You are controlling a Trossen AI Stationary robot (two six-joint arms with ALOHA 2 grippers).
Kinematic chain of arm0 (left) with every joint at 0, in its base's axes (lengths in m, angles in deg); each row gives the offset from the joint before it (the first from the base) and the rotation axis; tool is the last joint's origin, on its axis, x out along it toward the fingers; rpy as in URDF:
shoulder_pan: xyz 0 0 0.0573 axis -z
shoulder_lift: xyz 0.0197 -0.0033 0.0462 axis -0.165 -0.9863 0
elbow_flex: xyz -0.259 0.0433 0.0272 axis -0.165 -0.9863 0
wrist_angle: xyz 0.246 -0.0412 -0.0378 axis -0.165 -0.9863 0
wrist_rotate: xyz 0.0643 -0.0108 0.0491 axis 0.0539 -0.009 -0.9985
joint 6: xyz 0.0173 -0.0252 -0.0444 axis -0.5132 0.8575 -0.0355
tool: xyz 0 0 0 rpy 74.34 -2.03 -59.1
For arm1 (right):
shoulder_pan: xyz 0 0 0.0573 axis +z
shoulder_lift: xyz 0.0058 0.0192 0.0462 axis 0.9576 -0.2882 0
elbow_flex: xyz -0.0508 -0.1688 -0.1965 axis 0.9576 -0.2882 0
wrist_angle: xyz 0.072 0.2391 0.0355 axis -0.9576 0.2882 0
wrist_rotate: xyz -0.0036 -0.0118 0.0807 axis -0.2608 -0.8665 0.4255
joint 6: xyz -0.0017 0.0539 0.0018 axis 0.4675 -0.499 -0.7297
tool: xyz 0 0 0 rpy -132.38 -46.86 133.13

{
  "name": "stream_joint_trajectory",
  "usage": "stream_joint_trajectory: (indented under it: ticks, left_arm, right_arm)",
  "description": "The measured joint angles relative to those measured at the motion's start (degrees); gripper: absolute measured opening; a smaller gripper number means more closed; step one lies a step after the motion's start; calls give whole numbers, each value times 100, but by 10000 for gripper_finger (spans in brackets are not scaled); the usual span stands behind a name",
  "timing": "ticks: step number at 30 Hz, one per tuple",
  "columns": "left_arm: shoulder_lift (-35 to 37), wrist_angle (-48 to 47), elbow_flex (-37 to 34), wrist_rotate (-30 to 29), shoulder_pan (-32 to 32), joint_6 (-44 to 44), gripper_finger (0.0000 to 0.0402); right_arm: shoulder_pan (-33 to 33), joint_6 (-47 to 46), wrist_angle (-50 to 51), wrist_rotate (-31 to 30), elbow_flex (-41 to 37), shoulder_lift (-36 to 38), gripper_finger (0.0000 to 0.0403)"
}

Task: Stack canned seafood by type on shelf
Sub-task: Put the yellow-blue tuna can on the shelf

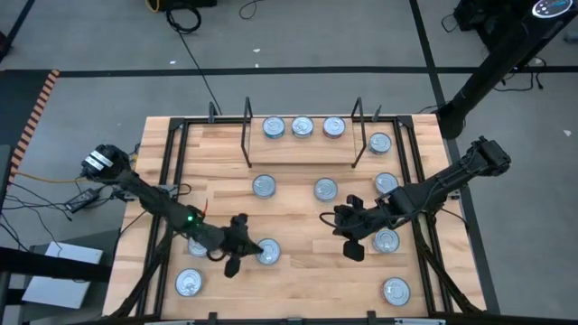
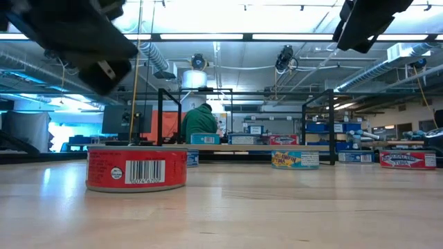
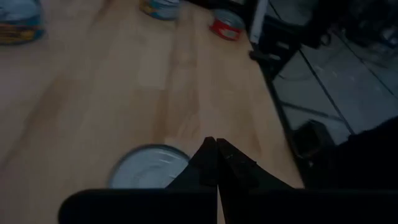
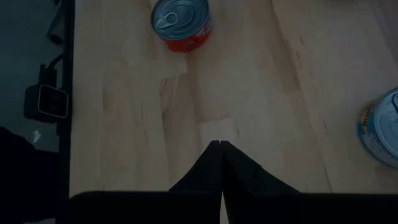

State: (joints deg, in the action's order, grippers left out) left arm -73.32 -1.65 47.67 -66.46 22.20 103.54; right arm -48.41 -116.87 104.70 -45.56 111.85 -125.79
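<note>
Three canned seafood tins [image 1: 302, 126] stand in a row on the shelf [image 1: 302, 152], between its black wire uprights at the table's far side. Several more tins sit flat on the wooden tabletop. My left gripper [image 1: 246, 246] [image 3: 216, 146] is shut and hovers just beside and above a red-labelled tin [image 1: 268, 251] [image 3: 149, 175] [image 2: 136, 168]. My right gripper [image 1: 340, 229] [image 4: 221, 144] is also shut, above bare wood right of centre. It points toward that same red tin [image 4: 181, 23], with a blue tin [image 4: 380, 134] off to its side.
Loose tins lie near the left arm [image 1: 197, 244] [image 1: 190, 283], in mid-table [image 1: 264, 186] [image 1: 325, 190] and along the right side [image 1: 386, 182] [image 1: 386, 240] [image 1: 396, 290] [image 1: 379, 142]. A black frame [image 1: 172, 181] borders the table. Bare wood lies between the two grippers.
</note>
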Motion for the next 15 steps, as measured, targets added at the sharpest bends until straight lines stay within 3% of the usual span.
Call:
stream_joint_trajectory:
  ticks: [6, 15]
  left_arm:
    - [-1, 28, -61, 273, -315, -229, 1]
    - [1, -427, -57, 214, -589, 190, 0]
  right_arm:
    - [-24, 338, -12, 16, 0, 0, 8]
    - [-542, 1317, -600, 775, 0, 0, 3]
